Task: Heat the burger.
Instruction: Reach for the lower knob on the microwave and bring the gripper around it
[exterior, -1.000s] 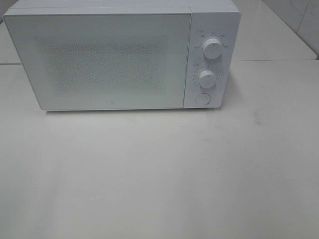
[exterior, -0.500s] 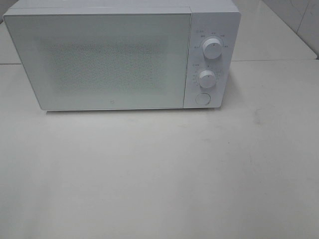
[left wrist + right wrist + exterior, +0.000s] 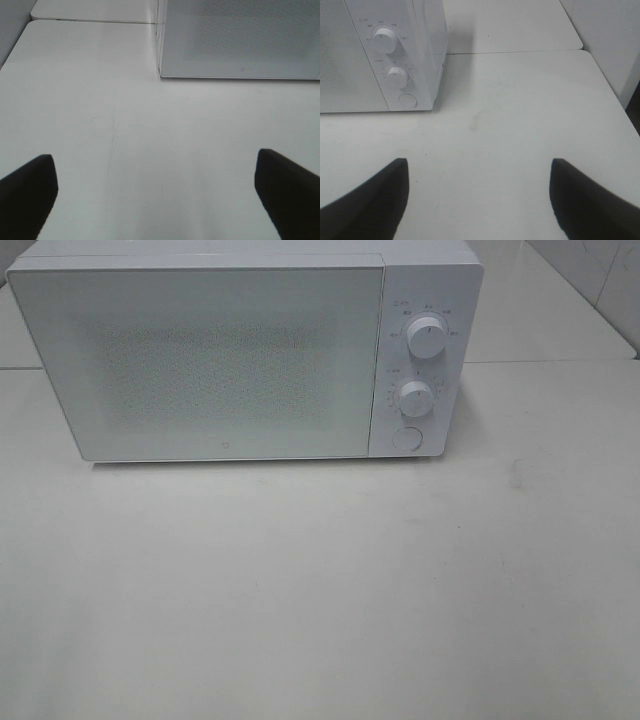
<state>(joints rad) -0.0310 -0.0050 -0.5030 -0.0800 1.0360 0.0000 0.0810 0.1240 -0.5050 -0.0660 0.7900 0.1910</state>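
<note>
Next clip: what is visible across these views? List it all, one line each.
microwave: one, white, back of the table, door shut
knobs: two, white, one above the other on the microwave's right panel
button: one, white, round, below the knobs
table: white, under the microwave
burger: none in view
left hand: one, black, open and empty, over the table
right hand: one, black, open and empty, over the table
</note>
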